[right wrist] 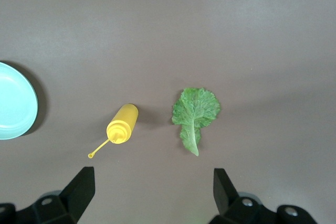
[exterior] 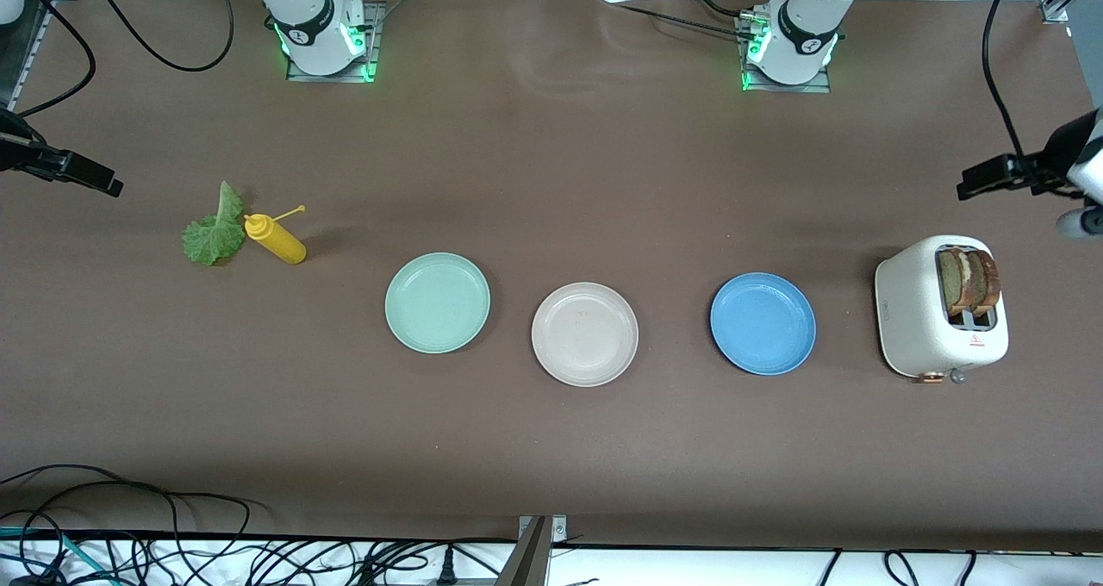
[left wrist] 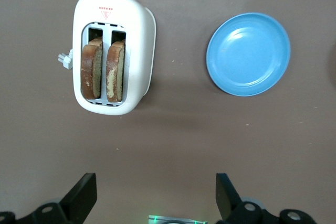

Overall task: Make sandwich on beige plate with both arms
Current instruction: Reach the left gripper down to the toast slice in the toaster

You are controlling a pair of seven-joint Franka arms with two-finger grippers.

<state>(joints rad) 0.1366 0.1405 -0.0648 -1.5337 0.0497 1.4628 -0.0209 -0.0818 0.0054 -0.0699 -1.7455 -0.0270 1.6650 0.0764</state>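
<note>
The beige plate (exterior: 585, 333) lies empty mid-table between a mint-green plate and a blue plate. Two brown-crusted bread slices (exterior: 969, 280) stand in a white toaster; the left wrist view shows them too (left wrist: 103, 71). A green lettuce leaf (exterior: 214, 233) lies flat on the table toward the right arm's end, and it also shows in the right wrist view (right wrist: 195, 111). My left gripper (exterior: 1004, 177) hangs high over the table beside the toaster, open and empty (left wrist: 156, 187). My right gripper (exterior: 65, 168) hangs high over the table beside the lettuce, open and empty (right wrist: 152, 182).
The white toaster (exterior: 913, 310) (left wrist: 139, 30) stands at the left arm's end. The blue plate (exterior: 763, 323) (left wrist: 248, 53) and mint-green plate (exterior: 437, 302) (right wrist: 13, 100) are empty. A yellow squeeze bottle (exterior: 276, 239) (right wrist: 122, 123) lies beside the lettuce. Cables run along the front edge.
</note>
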